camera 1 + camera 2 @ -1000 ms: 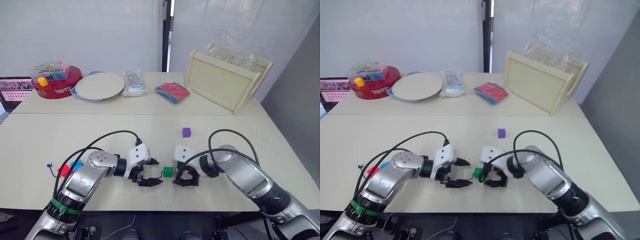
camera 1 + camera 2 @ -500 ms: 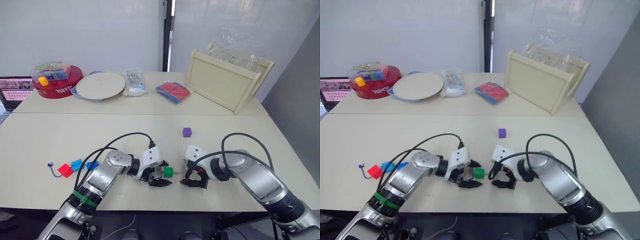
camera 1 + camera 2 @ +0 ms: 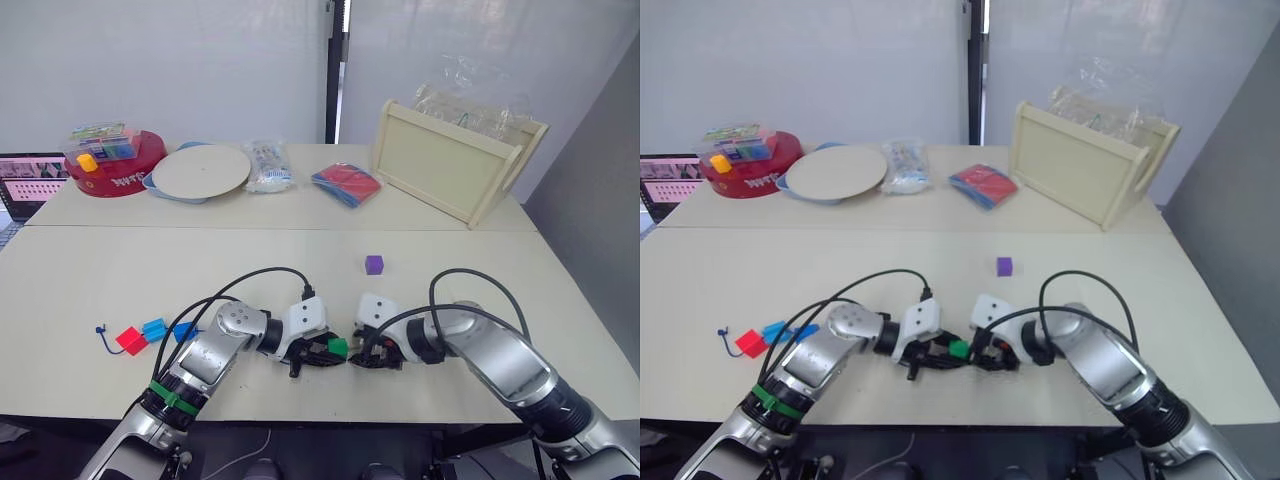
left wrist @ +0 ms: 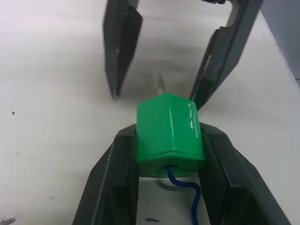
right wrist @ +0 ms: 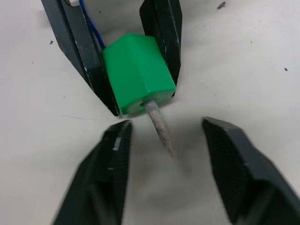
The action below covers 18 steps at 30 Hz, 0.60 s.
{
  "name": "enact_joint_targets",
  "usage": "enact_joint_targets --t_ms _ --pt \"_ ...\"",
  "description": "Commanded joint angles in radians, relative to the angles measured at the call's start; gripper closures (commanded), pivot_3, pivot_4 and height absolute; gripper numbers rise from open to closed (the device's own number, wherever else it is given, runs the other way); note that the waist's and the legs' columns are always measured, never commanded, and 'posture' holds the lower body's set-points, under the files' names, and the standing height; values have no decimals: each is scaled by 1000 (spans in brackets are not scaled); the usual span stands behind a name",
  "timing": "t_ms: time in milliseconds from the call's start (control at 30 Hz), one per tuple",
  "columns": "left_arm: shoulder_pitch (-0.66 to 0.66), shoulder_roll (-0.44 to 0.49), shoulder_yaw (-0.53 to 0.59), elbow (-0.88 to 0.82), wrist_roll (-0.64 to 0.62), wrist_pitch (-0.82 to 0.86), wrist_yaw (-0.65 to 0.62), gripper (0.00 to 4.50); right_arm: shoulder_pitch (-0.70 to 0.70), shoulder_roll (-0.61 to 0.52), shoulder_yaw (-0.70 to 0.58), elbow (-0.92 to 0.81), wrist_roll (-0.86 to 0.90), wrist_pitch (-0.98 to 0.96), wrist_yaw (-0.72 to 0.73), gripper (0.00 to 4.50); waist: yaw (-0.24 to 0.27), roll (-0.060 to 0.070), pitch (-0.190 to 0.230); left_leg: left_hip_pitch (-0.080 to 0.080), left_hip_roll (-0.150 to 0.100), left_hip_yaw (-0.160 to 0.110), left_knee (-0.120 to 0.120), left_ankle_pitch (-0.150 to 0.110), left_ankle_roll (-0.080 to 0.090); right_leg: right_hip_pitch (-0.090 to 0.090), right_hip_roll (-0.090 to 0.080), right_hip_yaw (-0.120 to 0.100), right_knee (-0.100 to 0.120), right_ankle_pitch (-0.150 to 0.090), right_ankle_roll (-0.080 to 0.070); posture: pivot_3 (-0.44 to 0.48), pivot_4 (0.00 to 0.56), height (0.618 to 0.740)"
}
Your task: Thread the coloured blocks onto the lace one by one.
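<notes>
Near the front edge of the surface (image 3: 80, 270), green block (image 4: 169, 132) pinched in left tool (image 4: 168, 161), blue lace (image 4: 185, 197) entering its rear hole, pale tip (image 5: 159, 127) protruding from the front. Right tool (image 5: 164, 140) spread around that tip, not touching. Risks: closing off-centre and pushing the tip back through; early release by the left, sliding the block off. Purple block (image 3: 373, 264) toward mid-surface; red and blue blocks (image 3: 152, 333) near the left edge.

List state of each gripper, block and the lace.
Left gripper: shut on green block.
Right gripper: open, around the tip.
Green block: threaded, tip poking out.
Lace: through green block.
Purple block: loose on table.
Red block, two blue blocks: lying near lace's end.
</notes>
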Motion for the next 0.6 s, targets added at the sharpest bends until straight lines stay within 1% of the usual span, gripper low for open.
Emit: enact_joint_targets --t_ms 33,67,100,133,367,500,600 --pt "-3 0 -10 -5 2 -11 -18 3308 -18 -7 5 5 -5 -27 10 3559 0 0 0 0 0 0 0 0 0 0 0 0 0 0 0 0 150 740" --pt "-3 1 -10 -5 2 -11 -19 3308 -20 -9 6 6 -5 -31 14 3873 0 0 0 0 0 0 0 0 0 0 0 0 0 0 0 0 150 740" --pt "-3 1 -10 -5 2 -11 -21 3308 -21 -11 7 7 -5 -34 17 4284 0 0 0 0 0 0 0 0 0 0 0 0 0 0 0 0 150 740" --pt "-2 2 -9 -5 3 -11 -22 3308 -22 -11 7 7 -5 -36 20 4481 -1 0 0 0 0 0 0 0 0 0 0 0 0 0 0 0 150 740" --pt "9 29 11 -27 -1 5 -32 3308 -13 -26 4 -2 -5 -48 34 4500 -2 0 0 0 0 0 0 0 0 0 0 0 0 0 0 0 150 740" --pt "61 117 80 -92 -30 53 -27 3308 0 -57 -18 -13 4 -62 51 4500 -8 0 0 0 0 0 0 0 0 0 0 0 0 0 0 0 150 740" --pt "158 258 171 -128 -49 52 -46 3308 7 -80 -30 -18 16 -75 61 4500 -19 0 0 0 0 0 0 0 0 0 0 0 0 0 0 0 150 740"
